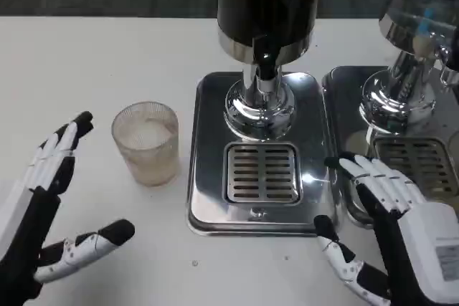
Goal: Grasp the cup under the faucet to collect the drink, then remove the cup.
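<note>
A clear ribbed cup (145,142) stands upright on the white table, left of the drip tray (208,206). It holds nothing dark. The dark drink dispenser (266,5) rises at the top middle, with its black faucet (264,59) above the slotted grate (262,172). My left hand (44,209) is open at the lower left, fingers spread, thumb pointing toward the cup, a short gap from it. My right hand (391,231) lies open at the lower right, fingertips at the tray's right edge.
A second chrome dispenser (419,41) with its own tray and grate (416,166) stands at the right edge. Bare white table lies left of the cup and along the front.
</note>
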Robot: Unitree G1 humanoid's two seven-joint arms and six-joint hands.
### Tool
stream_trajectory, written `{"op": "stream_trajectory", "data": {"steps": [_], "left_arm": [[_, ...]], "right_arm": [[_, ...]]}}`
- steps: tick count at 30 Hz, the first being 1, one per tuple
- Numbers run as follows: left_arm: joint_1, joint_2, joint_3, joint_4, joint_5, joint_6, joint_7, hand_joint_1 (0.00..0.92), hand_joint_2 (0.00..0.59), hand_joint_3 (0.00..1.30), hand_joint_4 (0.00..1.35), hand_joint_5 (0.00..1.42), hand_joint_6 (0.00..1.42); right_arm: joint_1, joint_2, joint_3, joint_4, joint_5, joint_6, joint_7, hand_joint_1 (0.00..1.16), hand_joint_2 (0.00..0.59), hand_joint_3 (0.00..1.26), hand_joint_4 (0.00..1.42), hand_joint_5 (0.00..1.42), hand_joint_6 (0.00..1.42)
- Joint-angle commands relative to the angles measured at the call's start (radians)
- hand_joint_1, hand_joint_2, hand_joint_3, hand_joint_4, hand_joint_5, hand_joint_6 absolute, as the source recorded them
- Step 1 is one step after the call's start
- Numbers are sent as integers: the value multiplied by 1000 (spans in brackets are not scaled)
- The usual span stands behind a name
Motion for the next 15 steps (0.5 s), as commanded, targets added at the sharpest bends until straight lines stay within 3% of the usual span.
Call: {"op": "stream_trajectory", "data": {"steps": [1, 9, 15], "left_arm": [[-67, 2, 3, 64, -10, -9, -18, 8, 23, 0, 0, 15, 4], [-241, -11, -16, 255, -34, 6, -39, 111, 20, 0, 0, 82, 75], [-367, -17, -30, 421, -51, 17, -61, 124, 18, 0, 0, 94, 91]], "right_arm": [[13, 14, 12, -31, -6, 16, 1, 409, 423, 260, 197, 184, 207], [15, 26, 31, -48, -14, 25, 4, 410, 421, 263, 215, 204, 215], [-1, 39, 40, -45, -15, 33, 3, 423, 421, 272, 233, 220, 224]]}}
